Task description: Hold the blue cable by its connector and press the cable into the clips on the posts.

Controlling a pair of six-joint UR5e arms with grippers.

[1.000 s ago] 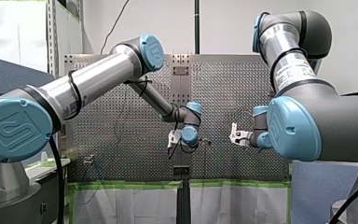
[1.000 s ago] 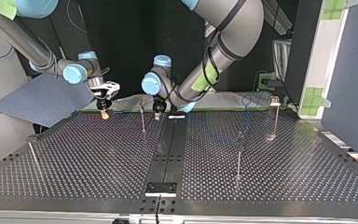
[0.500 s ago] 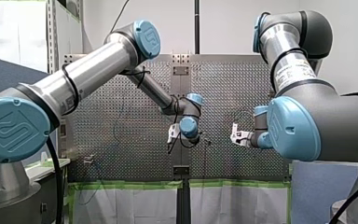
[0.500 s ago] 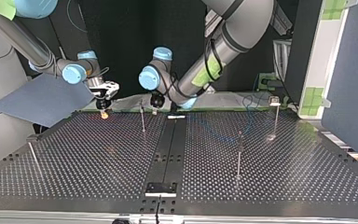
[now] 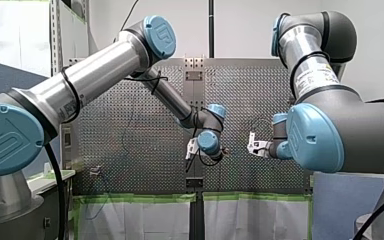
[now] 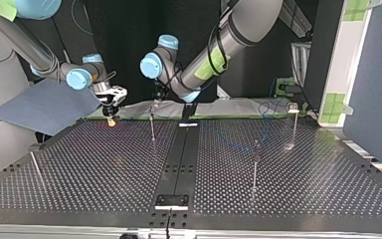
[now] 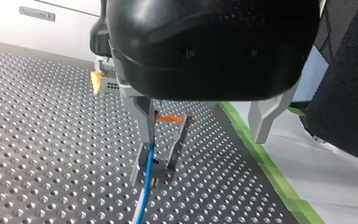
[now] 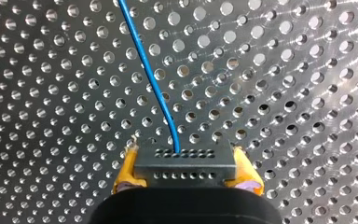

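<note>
Our right gripper [image 8: 186, 173] clamps the black connector [image 8: 185, 163] between yellow pads [image 8: 125, 171]. The blue cable [image 8: 151, 79] runs lengthwise ahead of it over the table [image 8: 284, 93]. Our left gripper [image 7: 203, 137] gapes wide open, with the cable beside one finger [image 7: 142, 116].

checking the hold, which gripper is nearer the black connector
Right. My right gripper grips the connector between yellow pads; my left gripper stands apart, by the blue cable.

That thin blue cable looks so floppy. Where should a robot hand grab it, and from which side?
Best at the black rectangular connector at the end of the thin blue cable, not the limp wire: it looks rigid, with flat short ends. Come from behind, opposite the face the cable leaves, a pad on each end, as my right gripper does with its yellow pads.
</note>
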